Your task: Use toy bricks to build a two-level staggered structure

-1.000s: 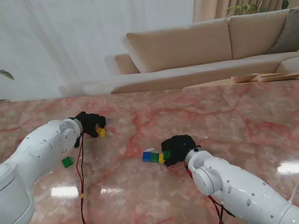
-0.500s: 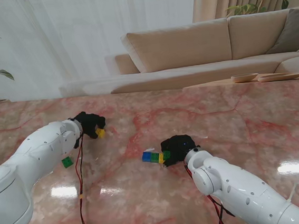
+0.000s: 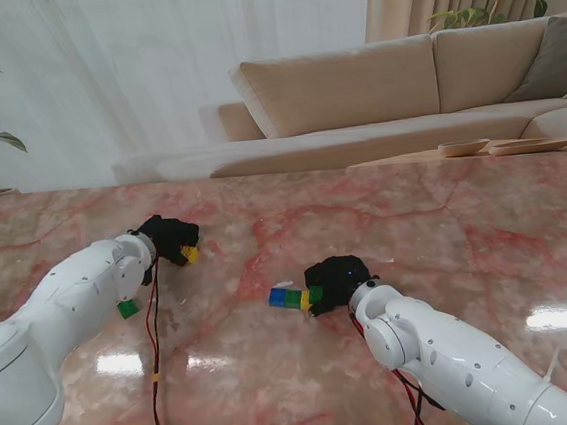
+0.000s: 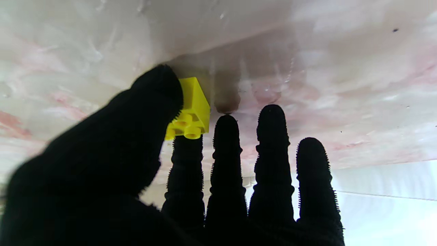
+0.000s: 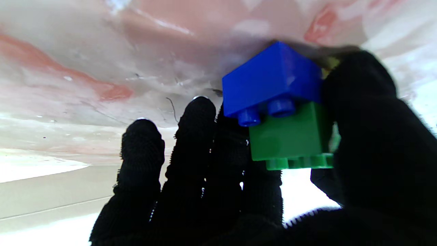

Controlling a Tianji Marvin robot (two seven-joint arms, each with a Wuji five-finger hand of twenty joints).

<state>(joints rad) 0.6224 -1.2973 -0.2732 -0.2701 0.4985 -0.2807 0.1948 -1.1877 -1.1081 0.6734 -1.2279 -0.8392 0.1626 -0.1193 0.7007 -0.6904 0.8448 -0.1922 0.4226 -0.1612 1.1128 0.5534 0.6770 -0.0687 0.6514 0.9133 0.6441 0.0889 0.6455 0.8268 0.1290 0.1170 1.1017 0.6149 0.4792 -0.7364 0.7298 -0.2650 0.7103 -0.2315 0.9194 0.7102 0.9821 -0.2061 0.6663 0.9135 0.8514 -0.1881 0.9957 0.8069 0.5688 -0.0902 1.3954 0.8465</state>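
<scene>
My left hand [image 3: 168, 238] sits at the far left of the table, shut on a small yellow brick [image 3: 191, 253]. The left wrist view shows that yellow brick [image 4: 189, 109] pinched between thumb and index finger, studs facing the camera. My right hand [image 3: 336, 280] is at the table's middle, shut on a joined group of bricks [image 3: 294, 297] coloured blue, green and yellow. In the right wrist view the blue brick [image 5: 271, 78] rests against the marble with a green brick [image 5: 290, 138] stacked on it, offset; the thumb hides a bit of yellow behind.
A loose green brick [image 3: 128, 309] lies on the pink marble table [image 3: 447, 237] beside my left forearm. Red and black cables [image 3: 153, 336] hang from both arms. A sofa [image 3: 372, 83] stands beyond the table's far edge.
My left hand has slid slightly to the left and nearer to me with the yellow brick. The right hand and its bricks have stayed put.
</scene>
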